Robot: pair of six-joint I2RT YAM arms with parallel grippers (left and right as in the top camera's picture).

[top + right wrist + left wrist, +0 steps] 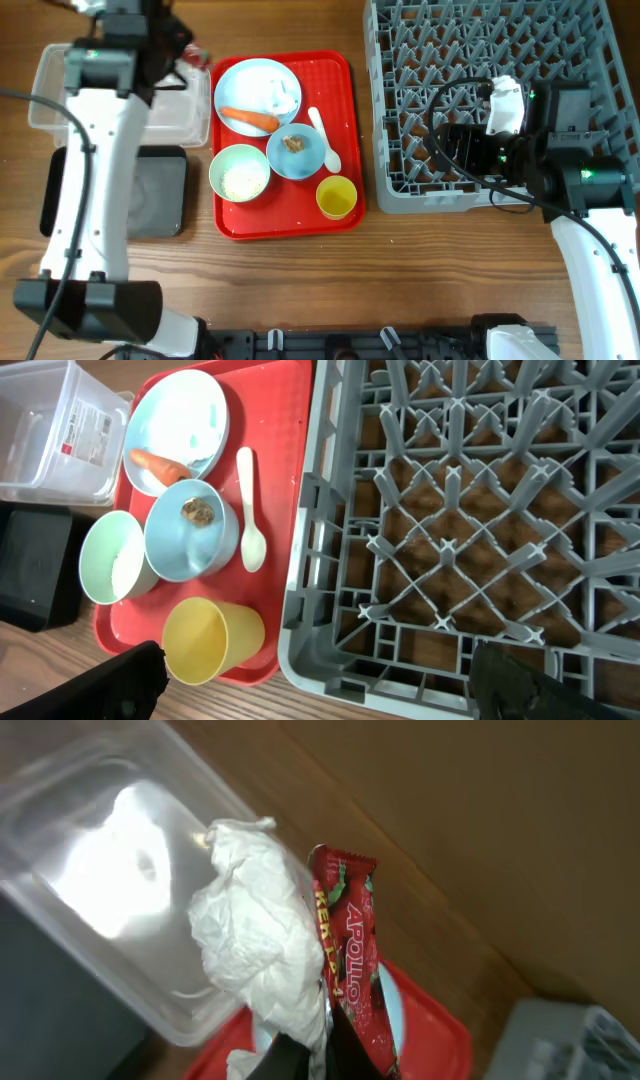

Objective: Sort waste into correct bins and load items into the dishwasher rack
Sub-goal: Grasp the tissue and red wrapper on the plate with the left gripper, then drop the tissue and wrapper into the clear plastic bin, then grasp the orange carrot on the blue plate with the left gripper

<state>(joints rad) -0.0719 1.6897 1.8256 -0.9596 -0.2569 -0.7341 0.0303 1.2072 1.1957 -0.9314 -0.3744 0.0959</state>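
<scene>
— What does the left gripper (318,1058) have?
— It is clamped on two things at once: crumpled white paper (255,945) and a red-and-white wrapper (350,960), side by side, reaching out past its fingers. A corner of the red tray (445,1035) shows close by the fingers. Beyond the paper is the clear tub (110,890), and the black tray (40,1010) lies beside that.
— And the right gripper (315,665)?
— It is spread wide, holds nothing, and hovers over the near edge of the grey rack (470,510). Just off its left finger stands the yellow cup (205,640). Next come the green bowl (95,550) with rice (241,182) and the blue bowl (175,555) with a brown scrap (198,510). The spoon (250,510) lies alongside. Farthest is the blue plate (190,415) with the carrot (160,462).
</scene>
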